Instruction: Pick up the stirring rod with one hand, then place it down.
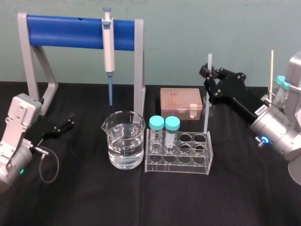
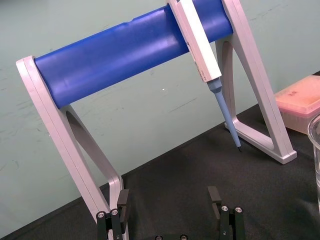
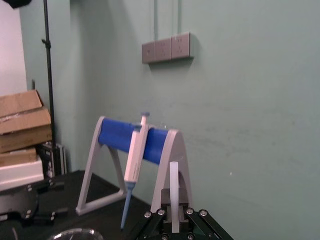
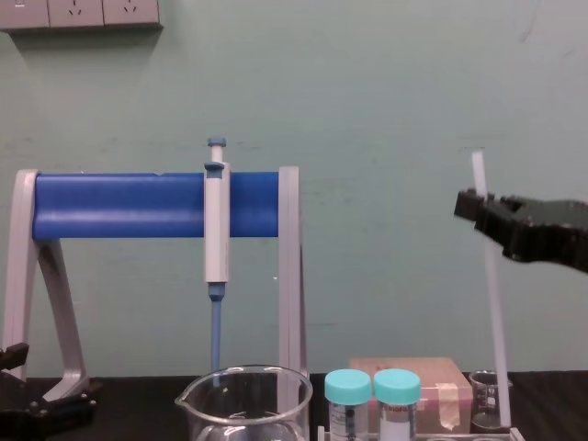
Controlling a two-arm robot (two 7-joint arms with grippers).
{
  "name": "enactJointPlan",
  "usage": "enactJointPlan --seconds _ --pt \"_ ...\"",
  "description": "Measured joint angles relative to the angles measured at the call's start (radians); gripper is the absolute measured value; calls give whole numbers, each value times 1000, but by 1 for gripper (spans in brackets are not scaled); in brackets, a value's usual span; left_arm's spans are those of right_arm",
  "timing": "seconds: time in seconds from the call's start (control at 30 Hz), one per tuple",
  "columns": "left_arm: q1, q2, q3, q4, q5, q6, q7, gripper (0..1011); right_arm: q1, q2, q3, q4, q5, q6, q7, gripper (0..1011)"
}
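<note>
Near the tube rack (image 1: 203,162), right end effector (image 1: 209,73) pinches the stirring rod (image 1: 206,109) nearly upright (left end effector (image 2: 169,199) spread).

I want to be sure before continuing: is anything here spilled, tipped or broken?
Nothing stands out. The beaker and capped tubes stand upright, the right gripper holds the stirring rod nearly upright, and the left gripper rests open at left.

L tool (image 2: 169,197) w/ fingers apart faces blue-bar stand (image 2: 115,55) — pipette (image 2: 202,47) hangs off it.
</note>
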Motion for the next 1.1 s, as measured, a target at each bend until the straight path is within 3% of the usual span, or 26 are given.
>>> enactJointPlan --seconds 1.1 --pt "0 0 0 0 0 0 0 1000 58 -43 -38 130 -31 -9 13 73"
